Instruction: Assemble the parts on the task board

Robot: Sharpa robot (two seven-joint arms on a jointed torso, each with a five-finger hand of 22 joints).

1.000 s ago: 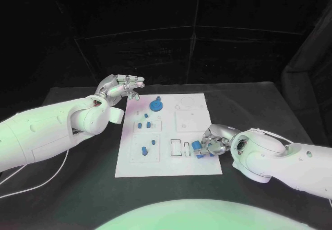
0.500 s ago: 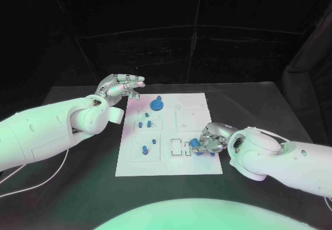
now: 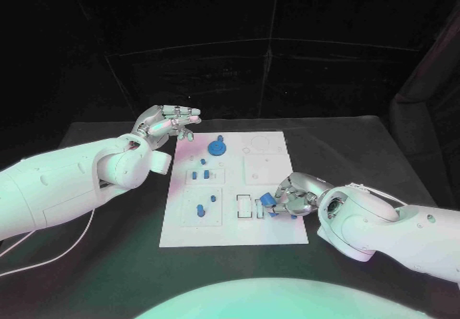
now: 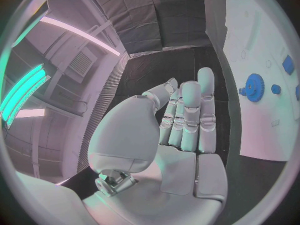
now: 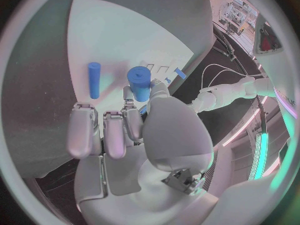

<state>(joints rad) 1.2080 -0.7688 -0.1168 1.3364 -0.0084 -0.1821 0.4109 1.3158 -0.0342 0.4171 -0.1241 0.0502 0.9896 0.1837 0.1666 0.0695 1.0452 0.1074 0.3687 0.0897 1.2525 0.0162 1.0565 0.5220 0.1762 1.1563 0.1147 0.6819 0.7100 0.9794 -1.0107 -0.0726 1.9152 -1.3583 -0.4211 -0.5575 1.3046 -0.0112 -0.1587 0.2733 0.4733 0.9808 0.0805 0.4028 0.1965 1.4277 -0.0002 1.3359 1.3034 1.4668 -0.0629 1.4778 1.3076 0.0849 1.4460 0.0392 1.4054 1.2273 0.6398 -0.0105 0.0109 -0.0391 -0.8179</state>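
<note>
The white task board [image 3: 234,226] lies in the middle of the black table. My right hand [image 3: 295,195] is at the board's near right part and pinches a short blue cylinder [image 3: 269,199] [image 5: 140,82] between thumb and fingers, just above the board. A thin blue peg [image 5: 94,80] lies flat on the board [image 5: 125,35] beside those fingers. My left hand [image 3: 171,121] [image 4: 181,120] is raised beyond the board's far left corner, fingers stretched out, holding nothing. A blue gear [image 3: 219,145] [image 4: 254,87] stands at the board's far end.
Small blue parts stand in the board's left column [image 3: 197,175] [image 3: 201,210]. Two black-edged rectangular slots [image 3: 245,205] lie just left of the held cylinder. The right column has pale square and round recesses [image 3: 260,166]. Bare black table surrounds the board.
My right hand has shifted slightly with the blue cylinder still pinched, staying over the board's near right part. My left hand has stayed where it was.
</note>
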